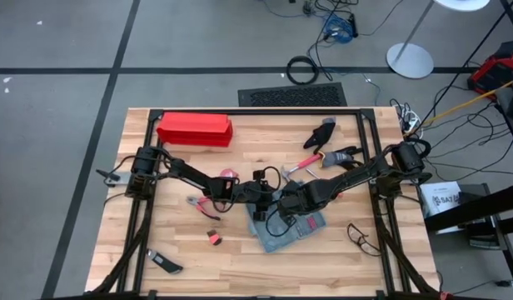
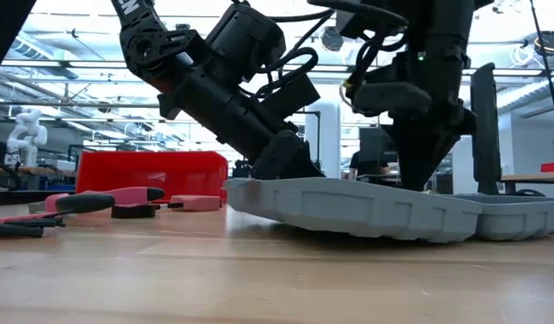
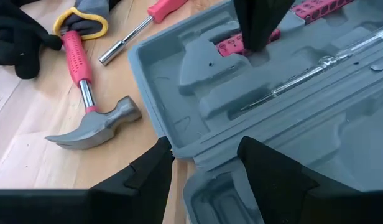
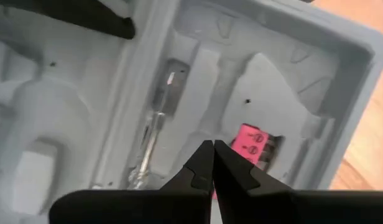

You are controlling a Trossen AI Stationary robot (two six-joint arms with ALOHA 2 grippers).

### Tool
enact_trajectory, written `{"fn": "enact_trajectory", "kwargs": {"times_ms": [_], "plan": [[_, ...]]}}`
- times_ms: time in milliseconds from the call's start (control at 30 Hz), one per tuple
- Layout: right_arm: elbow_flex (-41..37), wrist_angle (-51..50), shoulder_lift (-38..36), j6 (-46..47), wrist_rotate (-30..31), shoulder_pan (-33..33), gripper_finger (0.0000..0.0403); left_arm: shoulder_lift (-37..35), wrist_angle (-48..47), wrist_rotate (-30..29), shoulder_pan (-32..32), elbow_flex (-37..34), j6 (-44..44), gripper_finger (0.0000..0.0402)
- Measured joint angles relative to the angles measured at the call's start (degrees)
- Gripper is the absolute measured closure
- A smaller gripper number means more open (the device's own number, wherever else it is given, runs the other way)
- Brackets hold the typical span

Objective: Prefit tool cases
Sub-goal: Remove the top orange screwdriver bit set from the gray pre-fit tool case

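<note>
At table centre in the high view, both dark arms reach inward over the open blue-grey plastic clamshell case [image 1: 291, 232]. Level across, the case lies flat. The left gripper [image 3: 201, 165] straddles its edge, jaws spread; the right gripper [image 4: 211, 163] hangs over a recess, jaws pressed together.

Both arms over open tool case [image 1: 291, 231]

Overhead, table-level and 2 close wrist views share the case [image 1: 291, 228].
</note>
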Motion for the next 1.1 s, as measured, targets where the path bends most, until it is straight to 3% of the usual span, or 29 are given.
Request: {"fn": "enact_trajectory", "kwargs": {"times_ms": [267,567,767,967,1100], "plan": [[0.3,-8.2,-0.2,-4.5,-0.6,0.0,0.039,0.0,0.0,-0.5,0.0,0.0,0.0,0.0199],[0.3,-3.6,0.3,-9.1,-2.3,-0.5,0.0296,0.0,0.0,-0.7,0.0,-0.1,0.2,0.0199],[0.6,-4.2,4.7,-10.2,-1.9,-0.9,0.0254,0.0,0.0,-0.2,0.1,-0.1,0.2,0.0199],[1.0,-3.7,9.7,-11.3,-2.1,-1.0,0.0244,0.0,0.1,0.1,0.1,-0.1,0.2,0.0199],[1.1,-3.2,10.6,-11.1,-2.5,-1.1,0.0269,0.0,0.0,0.2,0.1,-0.1,0.2,0.0199]]}}
